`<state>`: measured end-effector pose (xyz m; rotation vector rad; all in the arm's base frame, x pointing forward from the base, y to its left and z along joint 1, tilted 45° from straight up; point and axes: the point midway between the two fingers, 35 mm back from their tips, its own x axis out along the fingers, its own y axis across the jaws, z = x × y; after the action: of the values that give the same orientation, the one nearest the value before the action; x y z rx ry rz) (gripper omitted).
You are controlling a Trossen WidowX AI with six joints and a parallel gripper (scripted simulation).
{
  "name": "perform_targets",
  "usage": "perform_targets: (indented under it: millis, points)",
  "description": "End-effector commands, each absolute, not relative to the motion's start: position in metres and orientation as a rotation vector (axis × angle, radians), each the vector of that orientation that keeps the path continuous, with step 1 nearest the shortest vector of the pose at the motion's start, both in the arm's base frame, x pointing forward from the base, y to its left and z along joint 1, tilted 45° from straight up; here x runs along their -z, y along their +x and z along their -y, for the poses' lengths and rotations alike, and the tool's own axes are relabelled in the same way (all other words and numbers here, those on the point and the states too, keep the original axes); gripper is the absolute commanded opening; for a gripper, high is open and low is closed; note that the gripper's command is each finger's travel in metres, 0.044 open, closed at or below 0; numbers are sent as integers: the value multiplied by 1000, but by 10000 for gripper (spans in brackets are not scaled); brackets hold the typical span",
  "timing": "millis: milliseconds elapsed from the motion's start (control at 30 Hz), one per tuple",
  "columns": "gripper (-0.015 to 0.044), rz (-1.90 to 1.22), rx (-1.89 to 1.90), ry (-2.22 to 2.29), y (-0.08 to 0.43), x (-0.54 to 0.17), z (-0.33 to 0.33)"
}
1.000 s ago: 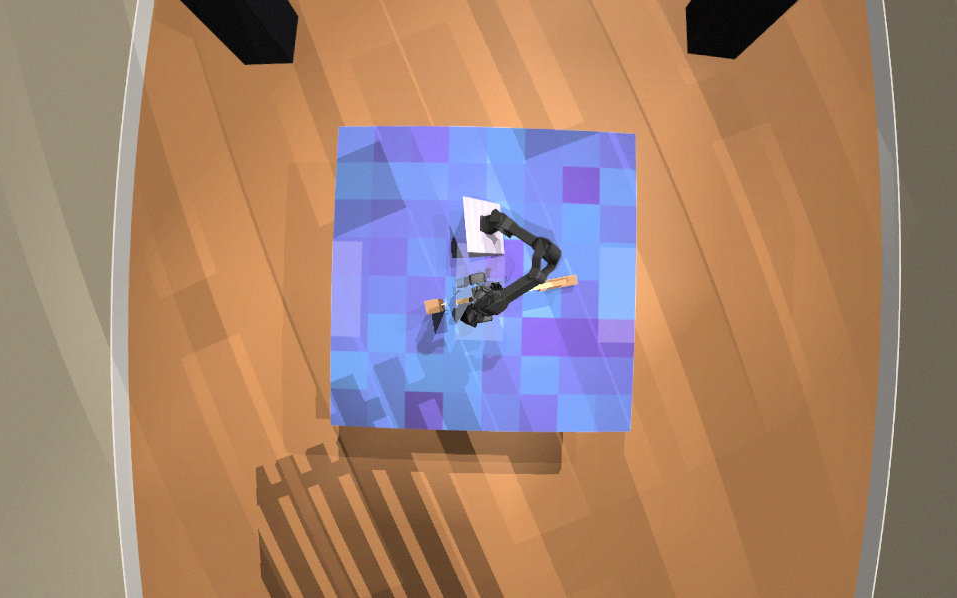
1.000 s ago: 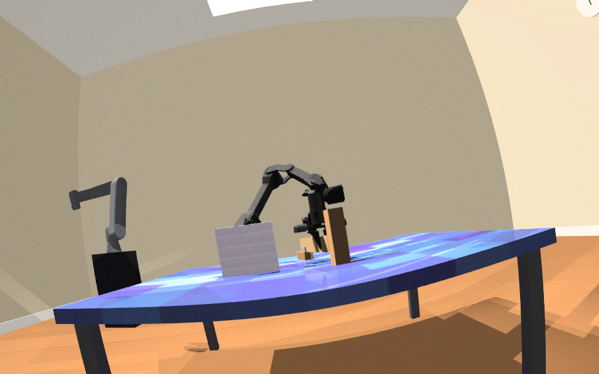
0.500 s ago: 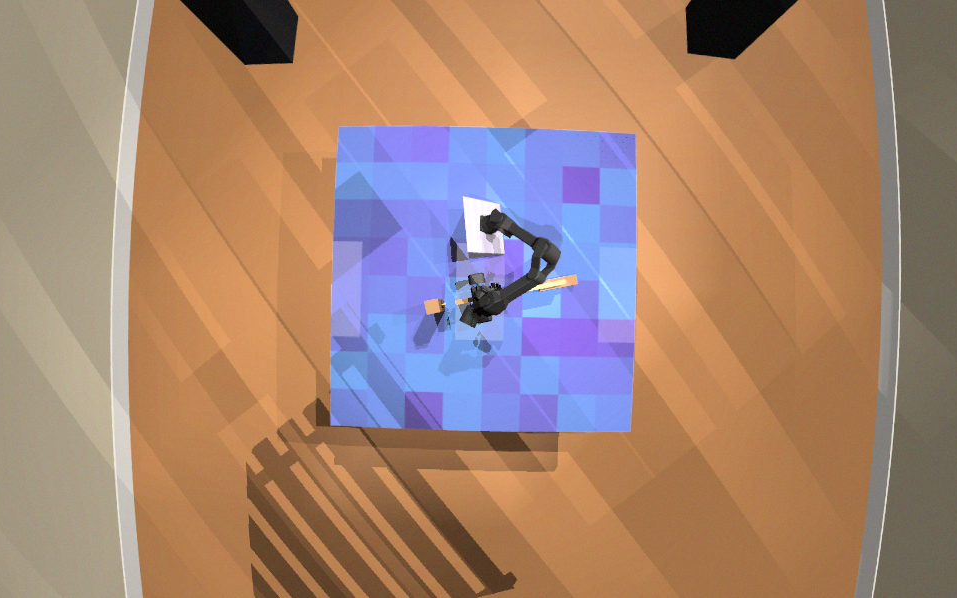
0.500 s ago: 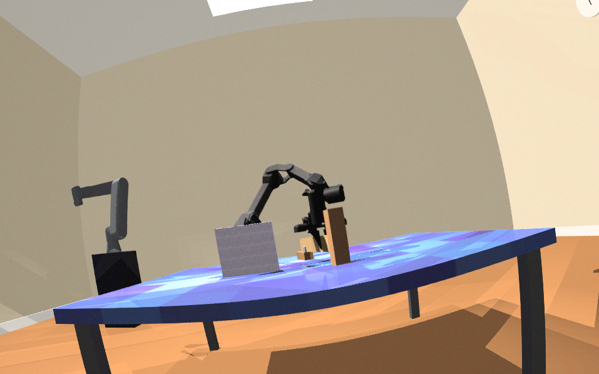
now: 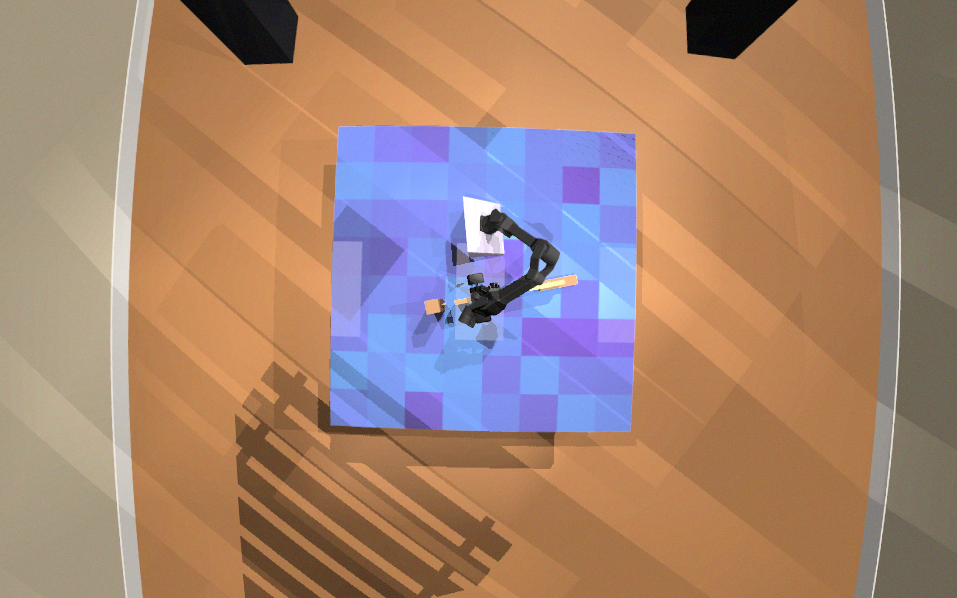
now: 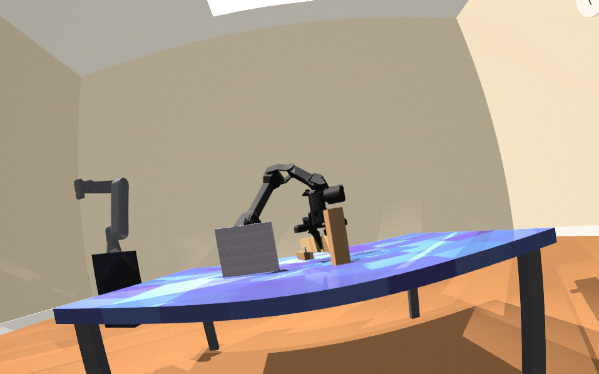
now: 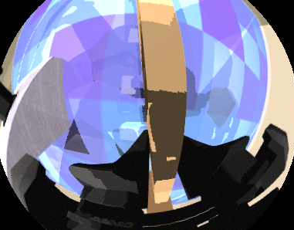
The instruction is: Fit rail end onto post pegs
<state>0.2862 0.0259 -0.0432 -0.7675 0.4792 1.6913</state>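
The top view shows the long wooden bed rail lying across the patterned bench, partly under the black robot arm. The short wooden post stands upright near one end of the rail. Between this end and the post there is a small gap, so they are apart, and the pegs are not fully inside the holes.

In the wrist view, the gripper has its jaws pinching the rail, with one black finger on each side. In the exterior view, the gripper points downward behind the post, close to the bench top. A low wooden block sits on the bench farther back than the post. I cannot tell if the far end of the rail is in its bracket, or if the rail is level.

A pale panel-like block is on the bench too, well apart from the post. Seen from the exterior, it hides the foot of the arm. Beyond the bench, a second, grey arm stands on a black pedestal, and a round clock hangs on the wall.
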Motion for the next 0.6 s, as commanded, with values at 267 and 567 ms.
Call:
perform_targets:
  millis: [267,567]
  points:
    - [0,-480,-1683,-775,287,47,-22]
    - [0,-480,-1683,-775,288,48,-19]
